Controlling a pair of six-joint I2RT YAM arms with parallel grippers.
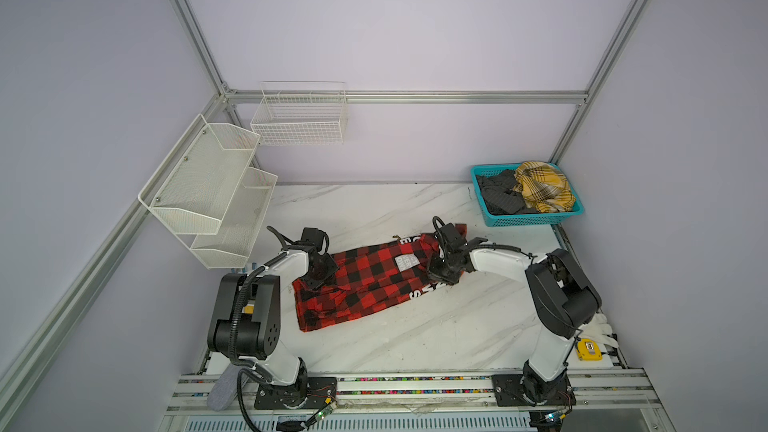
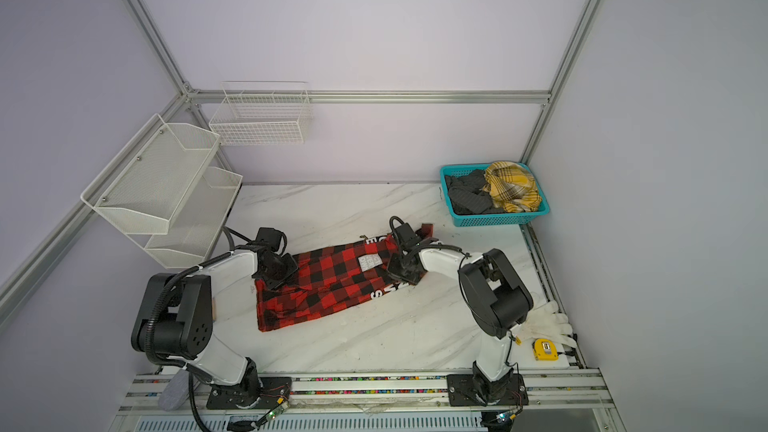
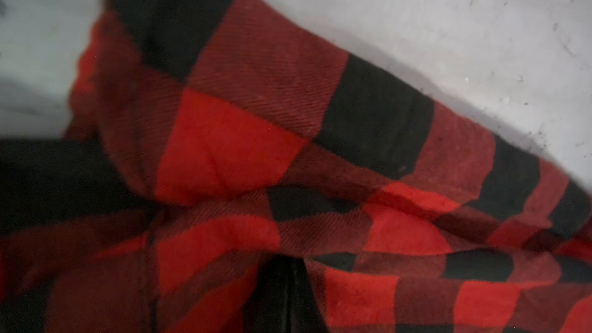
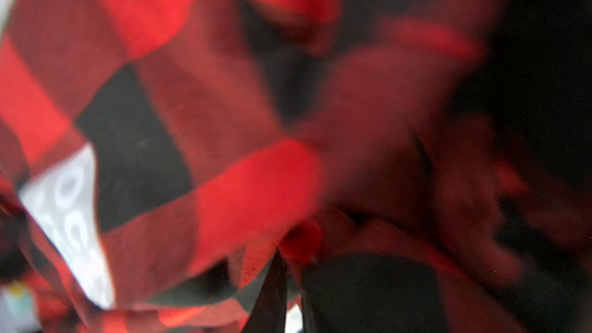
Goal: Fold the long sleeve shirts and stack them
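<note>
The red-and-black check shirt (image 1: 365,280) (image 2: 328,280) lies in a long folded strip on the marble table, white letters at its right end. My left gripper (image 1: 309,284) (image 2: 270,282) sits at the strip's left end. In the left wrist view the gripper (image 3: 290,296) is shut with check cloth (image 3: 224,142) bunched at its tips. My right gripper (image 1: 442,274) (image 2: 405,274) (image 4: 293,296) is over the right end, slightly open. A mustard plaid shirt (image 1: 542,189) (image 2: 513,187) and a dark grey one (image 1: 498,195) (image 2: 465,193) lie crumpled in the basket.
The teal basket (image 1: 523,222) (image 2: 490,221) stands at the table's back right corner. White mesh shelves (image 1: 208,189) and a wire basket (image 1: 299,118) hang on the left and back walls. A yellow tape measure (image 1: 588,349) and white gloves (image 1: 600,324) lie by the right arm's base.
</note>
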